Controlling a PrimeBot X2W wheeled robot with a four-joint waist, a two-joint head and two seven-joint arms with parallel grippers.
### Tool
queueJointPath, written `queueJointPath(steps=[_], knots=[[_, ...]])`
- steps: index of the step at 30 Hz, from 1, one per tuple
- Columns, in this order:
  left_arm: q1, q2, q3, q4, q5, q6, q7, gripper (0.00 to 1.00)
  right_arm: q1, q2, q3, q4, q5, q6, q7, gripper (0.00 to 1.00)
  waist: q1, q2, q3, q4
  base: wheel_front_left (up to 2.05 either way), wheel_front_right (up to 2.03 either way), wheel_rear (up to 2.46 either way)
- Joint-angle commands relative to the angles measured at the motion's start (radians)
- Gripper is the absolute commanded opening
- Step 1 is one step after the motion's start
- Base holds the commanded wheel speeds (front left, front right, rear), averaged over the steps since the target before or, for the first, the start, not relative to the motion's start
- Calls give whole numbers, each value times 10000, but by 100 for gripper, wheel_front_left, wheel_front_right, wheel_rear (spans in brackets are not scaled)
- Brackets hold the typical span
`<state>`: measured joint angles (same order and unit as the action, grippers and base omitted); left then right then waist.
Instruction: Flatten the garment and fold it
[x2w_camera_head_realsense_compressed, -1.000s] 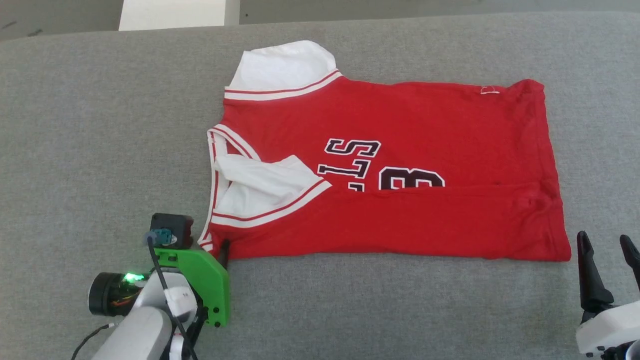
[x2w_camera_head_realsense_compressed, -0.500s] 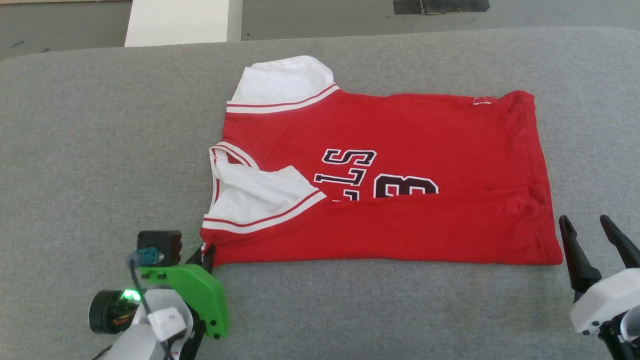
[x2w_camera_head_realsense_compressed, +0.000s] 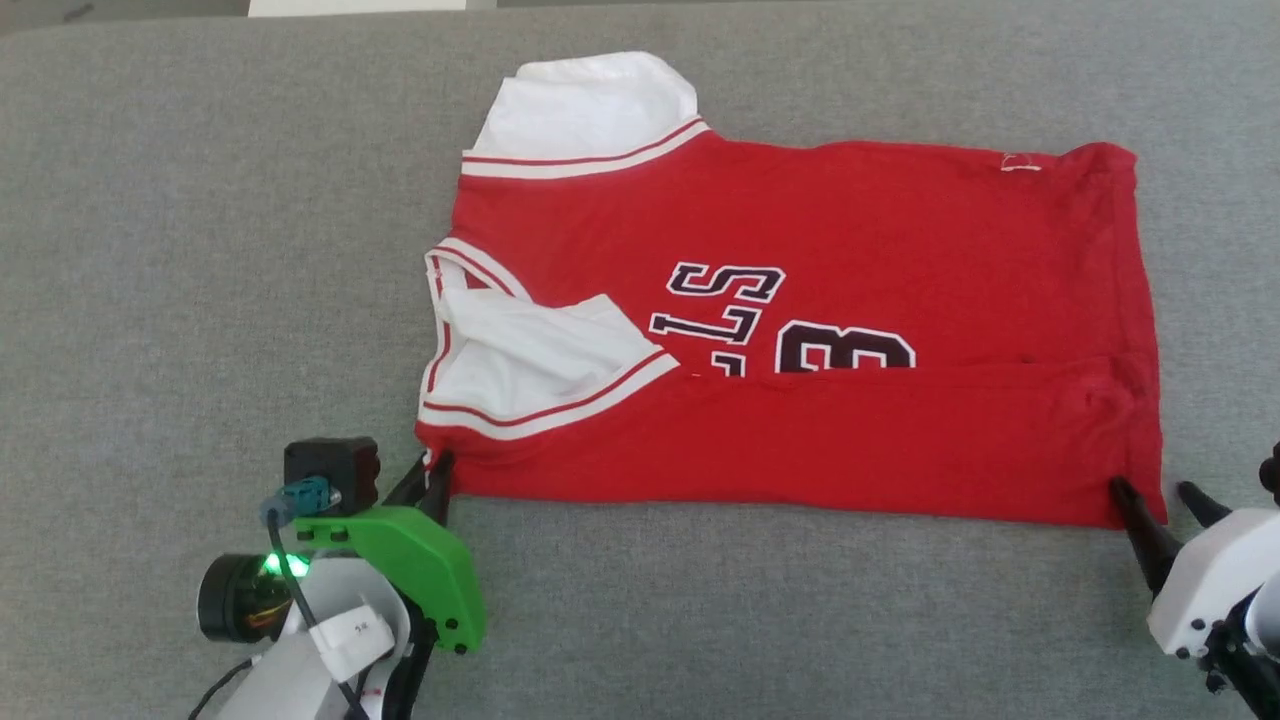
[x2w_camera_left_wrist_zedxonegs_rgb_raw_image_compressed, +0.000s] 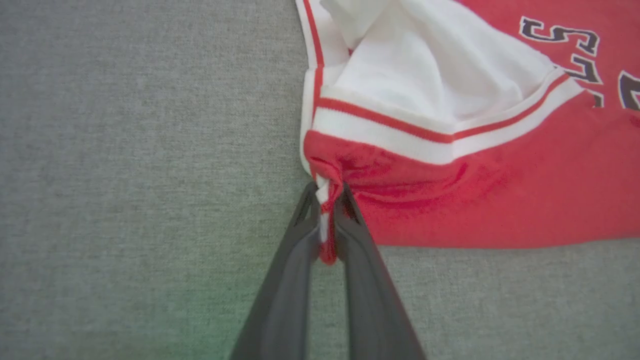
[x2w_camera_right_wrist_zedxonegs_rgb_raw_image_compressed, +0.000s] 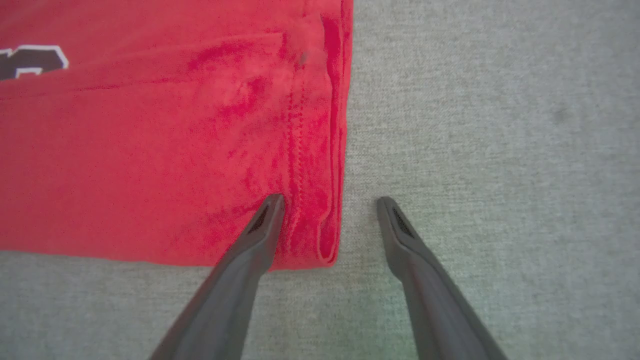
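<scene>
Red jersey cloth w/ white sleeves: the garment (x2w_camera_head_realsense_compressed: 800, 300) lies flat on the grey padded surface (x2w_camera_head_realsense_compressed: 200, 250) in front of the robot, long axis going left to right. Collar end is at the robot's left, hem at its right. Near long side is already turned over onto the front, so a plain red band covers the lower part of the letters and number.

Left gripper (x2w_camera_left_wrist_zedxonegs_rgb_raw_image_compressed: 327, 220) is closed tight on the near left corner, approx. where the striped trim ends. A small tuck of red-white cloth is pinched between its jaws. Right gripper (x2w_camera_right_wrist_zedxonegs_rgb_raw_image_compressed: 330, 200) is wide and holds nothing. It stands at the near right corner, one finger over the red cloth just inside the hem, the other on the grey surface just beside it.

So each arm is nearer to its own corner, and the rest of the garment lies forward, away from both. My judgement: the right jaws must close on the hem corner first; then both can carry the near edge forward, parallel to the long axis, w/o skewing.
</scene>
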<state>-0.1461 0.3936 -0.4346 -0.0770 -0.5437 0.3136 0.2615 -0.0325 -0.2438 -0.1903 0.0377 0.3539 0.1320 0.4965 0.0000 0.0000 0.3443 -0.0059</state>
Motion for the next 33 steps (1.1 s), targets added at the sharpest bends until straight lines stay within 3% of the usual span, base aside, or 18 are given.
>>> queueJointPath(steps=[1,10,20,22,25,33], knots=[[-183,-68,-25,39,53,55,-46,6,-129,35,189,249,86,-13,368,0,0,0,115,129,0,0,0],[107,-132,399,-148,-451,197,-151,5,-435,84,-213,-317,-23,-13,563,0,0,0,-740,27,0,0,0],[2302,194,881,-1484,-1301,792,330,23,711,483,-978,-1654,-22,-13,1097,0,0,0,-1968,-76,0,0,0],[2978,76,955,-1711,-1521,1005,295,21,1192,733,-1216,-1860,-26,-13,1169,0,0,0,-2018,-77,0,0,0],[3856,-175,950,-1702,-1780,1183,118,0,1917,1117,-1503,-1968,-122,-13,1185,0,0,0,-2038,-57,0,0,0],[4244,-804,812,-361,-2318,685,-416,0,2691,1587,-1392,-1511,-304,-13,655,0,0,0,-2229,24,0,0,0]])
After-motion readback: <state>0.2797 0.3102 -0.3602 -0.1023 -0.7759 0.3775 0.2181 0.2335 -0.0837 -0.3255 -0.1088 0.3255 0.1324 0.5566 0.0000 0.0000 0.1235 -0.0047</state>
